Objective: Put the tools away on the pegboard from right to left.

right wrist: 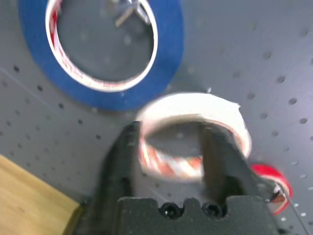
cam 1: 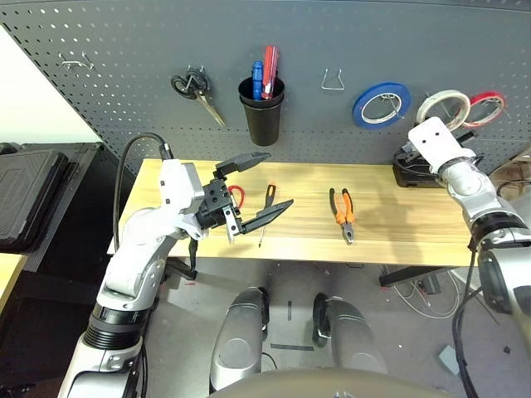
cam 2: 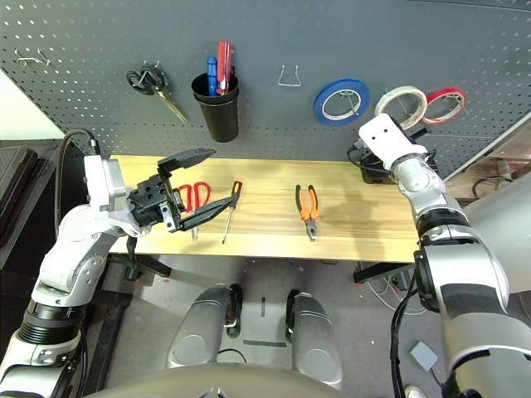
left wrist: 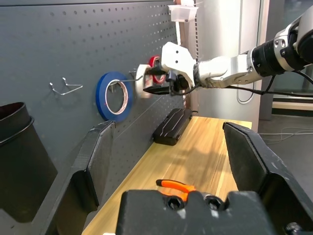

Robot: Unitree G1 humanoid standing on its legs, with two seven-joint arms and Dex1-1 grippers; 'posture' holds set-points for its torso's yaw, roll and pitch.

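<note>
The white tape ring point(cam 1: 442, 108) sits against the pegboard point(cam 1: 332, 41) between a blue and a red ring. My right gripper point(right wrist: 168, 164) is at it, open, with one finger point(right wrist: 215, 161) through the ring's hole and the other outside its wall. On the bench lie the orange-and-black pliers point(cam 1: 343, 214), the slim screwdriver point(cam 1: 265, 211) and the red-handled scissors point(cam 1: 236, 195), which are partly hidden. My left gripper point(cam 1: 278, 179) hovers open high above the scissors and screwdriver, holding nothing.
The board also carries a blue tape ring point(cam 1: 381, 104), a red tape ring point(cam 1: 485, 106), an empty wire hook point(cam 1: 333, 80), a black cup point(cam 1: 261, 108) with tools in it and black-handled scissors point(cam 1: 197, 91). A black case point(cam 1: 411, 170) lies at the bench's back right.
</note>
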